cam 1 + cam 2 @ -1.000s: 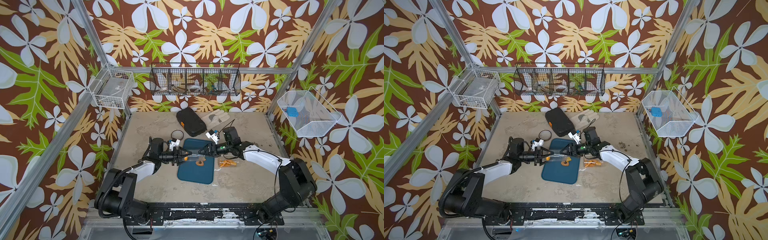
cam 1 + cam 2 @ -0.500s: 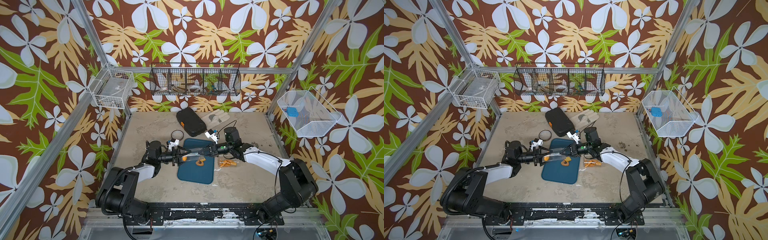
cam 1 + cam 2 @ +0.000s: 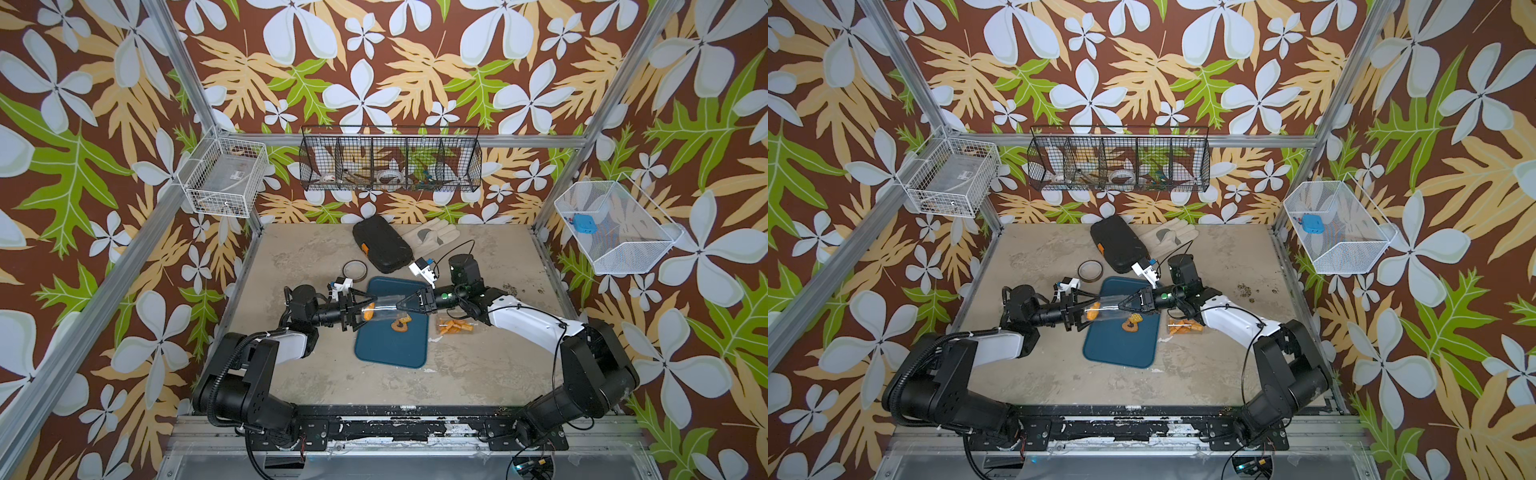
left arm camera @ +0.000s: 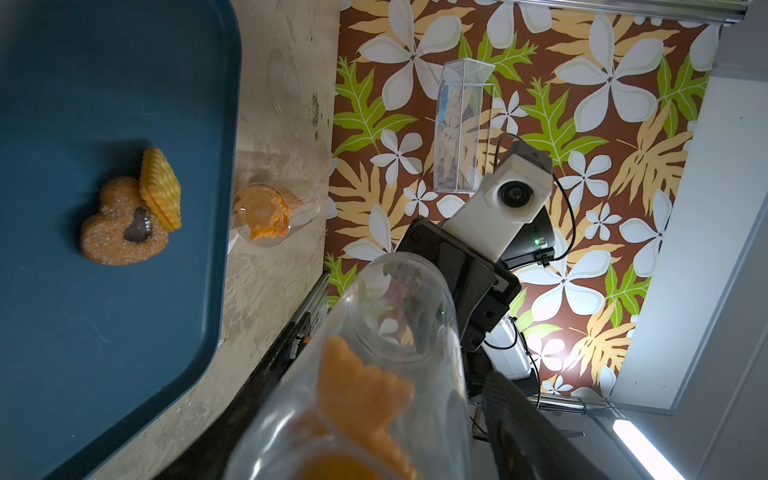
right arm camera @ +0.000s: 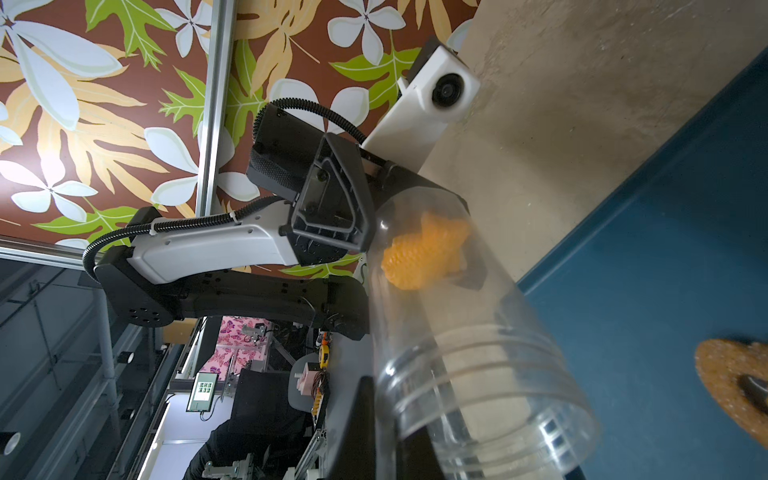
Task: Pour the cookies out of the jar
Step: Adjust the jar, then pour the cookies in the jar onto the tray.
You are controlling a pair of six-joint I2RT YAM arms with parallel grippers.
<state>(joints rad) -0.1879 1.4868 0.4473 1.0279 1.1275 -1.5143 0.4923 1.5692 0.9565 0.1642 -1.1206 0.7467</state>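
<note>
A clear jar [image 3: 384,307] [image 3: 1106,309] hangs on its side well above the blue tray [image 3: 390,349] [image 3: 1117,345], held between both arms. My left gripper [image 3: 365,309] [image 3: 1090,309] is open around its base end; one finger [image 4: 515,419] lies along the wall. My right gripper [image 3: 398,306] [image 3: 1121,306] is shut on the rim at the mouth, one finger [image 5: 357,424] outside it. An orange cookie [image 4: 357,390] [image 5: 424,253] sits inside near the base. Two cookies [image 3: 401,324] [image 4: 129,216], a heart shape and a ridged one, lie on the tray.
A small clear container of orange biscuits [image 3: 453,326] [image 4: 270,212] lies on the table right of the tray. Behind the tray are a round lid [image 3: 354,270], a black case [image 3: 380,243] and a pale glove [image 3: 432,235]. Wire baskets hang on the walls.
My right gripper has shut on the jar's rim. My left jaws have widened and now sit around the jar's base; the left arm has drawn back slightly.
</note>
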